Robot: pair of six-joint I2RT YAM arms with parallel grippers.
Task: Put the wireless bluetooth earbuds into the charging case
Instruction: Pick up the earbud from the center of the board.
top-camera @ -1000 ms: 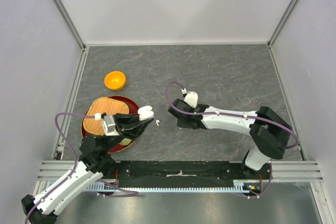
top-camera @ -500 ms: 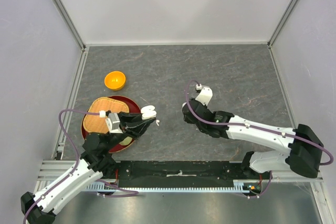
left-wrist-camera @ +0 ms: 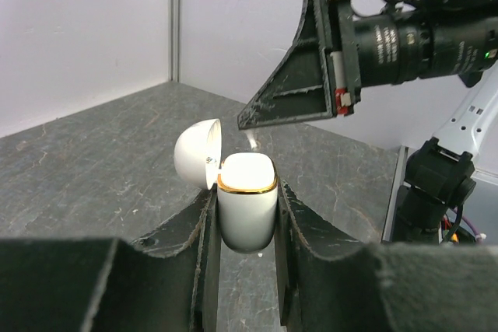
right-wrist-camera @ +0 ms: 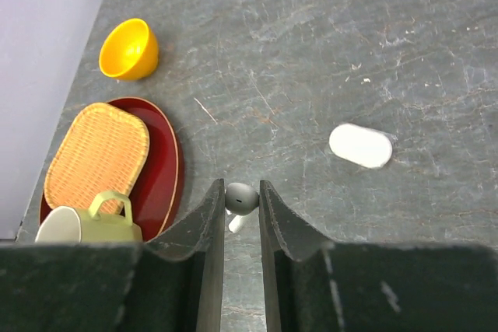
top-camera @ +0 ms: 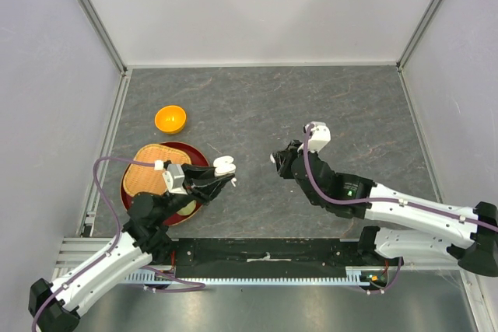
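The white charging case [left-wrist-camera: 247,200] has a gold rim, and its lid [left-wrist-camera: 197,153] is flipped open to the left. My left gripper [left-wrist-camera: 245,190] is shut on its body and holds it upright above the table, beside the red tray in the top view [top-camera: 223,166]. My right gripper [right-wrist-camera: 241,188] is shut on one small earbud [right-wrist-camera: 241,198], whose white stem points down. That gripper [top-camera: 275,158] hovers to the right of the case, apart from it. In the left wrist view its black fingers [left-wrist-camera: 296,91] hang just above and behind the open case.
An orange bowl [top-camera: 170,119] sits at the left. Nearer is a red tray [top-camera: 196,152] bearing a woven mat [top-camera: 152,165] and a pale mug [right-wrist-camera: 85,223]. A white oval thing [right-wrist-camera: 360,145] lies on the table right of my right fingers. A tiny white bit [left-wrist-camera: 260,254] lies under the case.
The right arm has stretched out to the right and its gripper, still holding the earbud, has risen. The left gripper has carried the case slightly right.
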